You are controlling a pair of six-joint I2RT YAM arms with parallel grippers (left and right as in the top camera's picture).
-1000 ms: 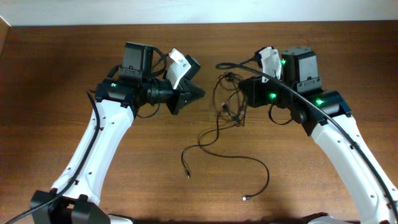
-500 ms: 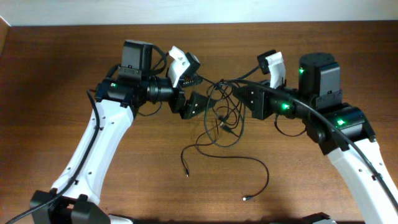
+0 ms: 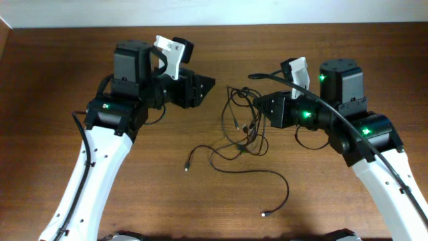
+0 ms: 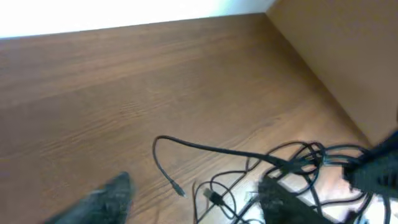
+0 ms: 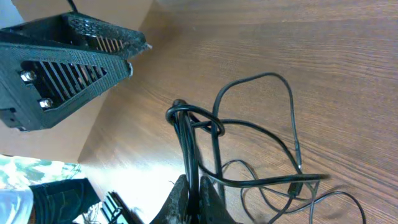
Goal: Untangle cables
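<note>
The cables [image 3: 239,124] are thin black cords in a loose tangle on the brown table, between the two arms. One free end with a small plug [image 3: 186,166] lies to the lower left. Another plug [image 3: 265,213] ends a long loop near the front edge. My right gripper [image 3: 257,108] is shut on a bunch of strands and holds them well above the wood; in the right wrist view its gripper [image 5: 194,198] pinches the cables [image 5: 186,134] upright. My left gripper [image 3: 206,85] hangs left of the tangle, open and holding nothing. In the blurred left wrist view its fingers [image 4: 106,199] stand wide apart above the cables [image 4: 292,163].
The wooden table [image 3: 60,73] ends at a white wall along the back. My left arm's black ribbed finger [image 5: 62,56] fills the upper left of the right wrist view. The table's edge [image 5: 93,134] runs below it, with floor beyond.
My left gripper opened, let go of the strands and pulled back up and to the left. The tangle sagged toward the table and one plug end slid left. My right gripper kept its hold.
</note>
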